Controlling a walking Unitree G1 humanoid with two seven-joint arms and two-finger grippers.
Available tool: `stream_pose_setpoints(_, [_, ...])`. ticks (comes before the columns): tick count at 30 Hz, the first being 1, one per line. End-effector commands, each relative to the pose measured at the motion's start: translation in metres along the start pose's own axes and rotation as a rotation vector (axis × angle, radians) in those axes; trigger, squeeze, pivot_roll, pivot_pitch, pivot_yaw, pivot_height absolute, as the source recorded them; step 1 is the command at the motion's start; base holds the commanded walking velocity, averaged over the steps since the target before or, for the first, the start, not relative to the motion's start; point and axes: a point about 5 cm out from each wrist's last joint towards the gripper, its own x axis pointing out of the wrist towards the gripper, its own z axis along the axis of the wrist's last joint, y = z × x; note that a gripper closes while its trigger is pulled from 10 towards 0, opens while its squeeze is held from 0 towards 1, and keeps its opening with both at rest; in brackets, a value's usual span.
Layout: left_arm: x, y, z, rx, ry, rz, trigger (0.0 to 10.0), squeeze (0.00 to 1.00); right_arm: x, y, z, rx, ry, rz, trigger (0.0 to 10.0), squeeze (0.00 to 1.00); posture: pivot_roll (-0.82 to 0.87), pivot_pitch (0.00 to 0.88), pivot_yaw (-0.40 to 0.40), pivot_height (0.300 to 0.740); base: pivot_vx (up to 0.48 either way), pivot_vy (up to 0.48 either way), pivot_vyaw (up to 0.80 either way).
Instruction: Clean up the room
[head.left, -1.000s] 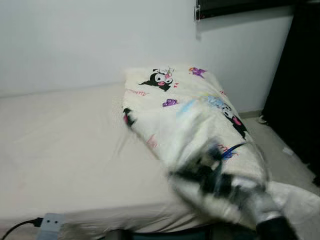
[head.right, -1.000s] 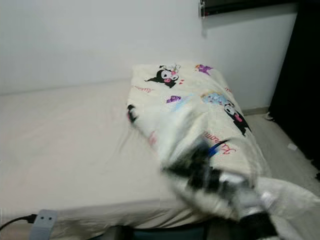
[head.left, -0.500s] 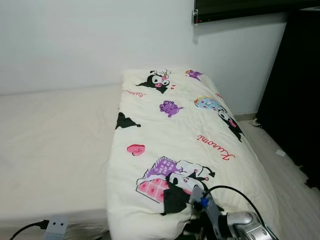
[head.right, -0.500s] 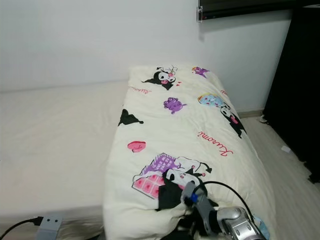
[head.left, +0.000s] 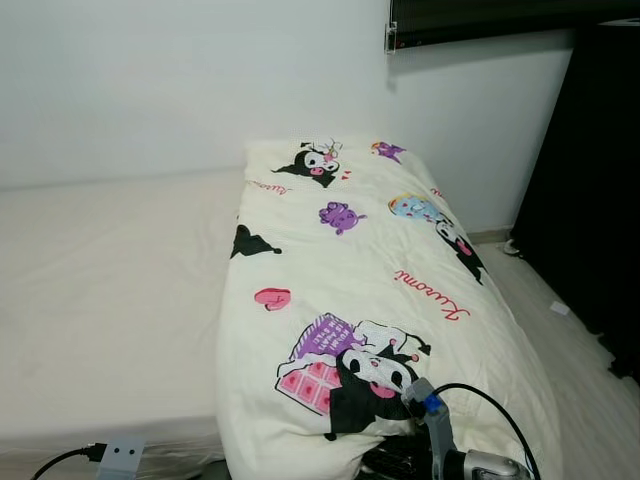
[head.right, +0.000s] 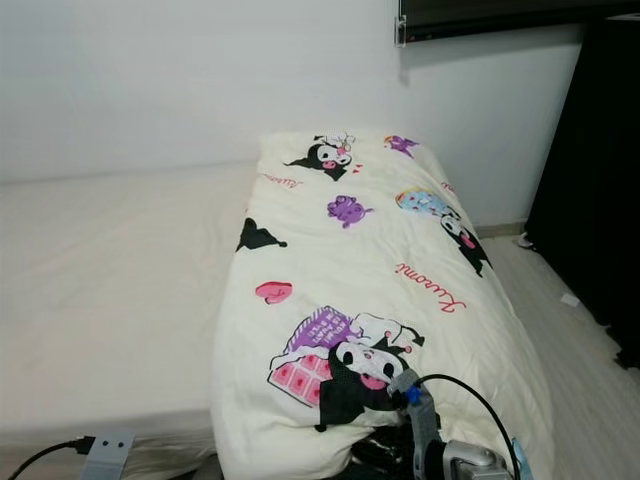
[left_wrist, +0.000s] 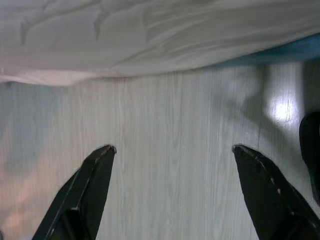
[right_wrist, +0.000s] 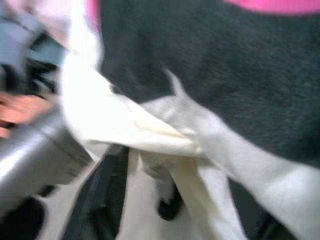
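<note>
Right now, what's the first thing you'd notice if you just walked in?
The cream cartoon blanket spread along the right side of the bed, covered in black-and-purple characters. The right gripper is at its near edge, with blanket cloth bunched around its fingers. The left gripper hangs open over the wood floor.

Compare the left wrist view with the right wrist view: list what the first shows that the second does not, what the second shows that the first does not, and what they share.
Left wrist view: the left gripper with its fingers spread wide apart, hanging over pale wooden floor, with the edge of the white bed sheet beyond.

Right wrist view: a close, blurred look at the blanket, cream cloth bunched in front of its dark cartoon print, with a silver arm part beside it.

Shared: pale bedding fabric in each, and a look along that arm's own gripper.
</note>
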Motion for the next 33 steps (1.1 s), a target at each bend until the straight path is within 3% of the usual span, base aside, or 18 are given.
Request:
stream_pose_setpoints(1, [-0.001,-0.006,-0.004,0.022,0.019,-0.006,10.0,0.0,-0.001,0.011,0.009,0.027,-0.047,0.13,10.0,1.0,0.0,0.0,0.05,0.538,0.0,0.0,0.0])
stream_pose_setpoints(3, [-0.001,-0.007,-0.003,0.023,0.018,-0.008,10.0,0.0,-0.003,0.015,0.01,0.033,-0.058,0.167,10.0,1.0,0.0,0.0,0.05,0.538,0.0,0.0,0.0])
stream_pose_setpoints(5, [-0.001,-0.01,-0.002,0.027,0.02,-0.013,10.0,0.0,-0.013,0.01,0.03,0.072,-0.209,0.155,10.0,1.0,0.0,0.0,0.046,0.538,0.0,0.0,0.0])
stream_pose_setpoints(6, [-0.001,-0.01,-0.002,0.027,0.02,-0.013,10.0,0.0,-0.013,0.01,0.03,0.072,-0.209,0.155,10.0,1.0,0.0,0.0,0.046,0.538,0.0,0.0,0.0])
stream_pose_setpoints(8, [-0.002,-0.011,-0.002,0.023,0.027,-0.012,10.0,0.0,-0.021,0.003,0.044,0.121,-0.324,0.12,10.0,1.0,0.0,0.0,0.046,0.538,0.0,0.0,0.0])
stream_pose_setpoints(10, [-0.002,-0.012,-0.003,0.008,0.033,-0.017,10.0,0.0,-0.023,-0.003,0.048,0.138,-0.356,0.055,10.0,1.0,-0.01,0.0,0.044,0.538,0.0,0.0,0.0])
stream_pose_setpoints(11, [-0.002,-0.013,-0.004,-0.009,0.041,-0.024,10.0,0.0,-0.025,-0.011,0.052,0.179,-0.401,-0.007,10.0,0.69,-0.01,0.0,0.045,0.538,0.0,0.0,0.0])
stream_pose_setpoints(12, [-0.002,-0.013,-0.004,-0.009,0.041,-0.024,10.0,0.0,-0.025,-0.011,0.052,0.179,-0.401,-0.007,10.0,0.69,-0.01,0.0,0.045,0.538,0.0,0.0,0.0])
stream_pose_setpoints(13, [-0.002,-0.014,-0.005,-0.017,0.045,-0.028,10.0,0.0,-0.027,-0.016,0.054,0.221,-0.442,-0.051,10.0,0.0,-0.01,0.0,0.045,0.538,0.0,0.0,0.0])
stream_pose_setpoints(17, [-0.002,-0.016,-0.006,-0.021,0.055,-0.036,10.0,0.0,-0.03,-0.029,0.052,0.312,-0.535,-0.16,10.0,0.0,-0.01,0.0,0.041,0.552,0.0,0.0,0.0])
stream_pose_setpoints(20, [-0.002,-0.017,-0.006,-0.017,0.062,-0.038,10.0,0.0,-0.029,-0.031,0.047,0.329,-0.553,-0.203,10.0,0.0,0.0,0.0,0.04,0.562,-0.121,0.0,0.0])
stream_pose_setpoints(28, [-0.002,-0.015,-0.005,-0.013,0.068,-0.031,10.0,0.0,-0.024,-0.039,0.022,0.443,-0.531,-0.357,10.0,0.0,0.01,0.0,0.041,0.59,-0.452,0.0,0.0])
stream_pose_setpoints(33, [-0.002,-0.013,-0.006,-0.004,0.068,-0.035,10.0,0.0,-0.023,-0.041,0.009,0.477,-0.51,-0.409,10.0,0.0,0.01,0.0,0.046,0.61,0.0,0.0,0.0])
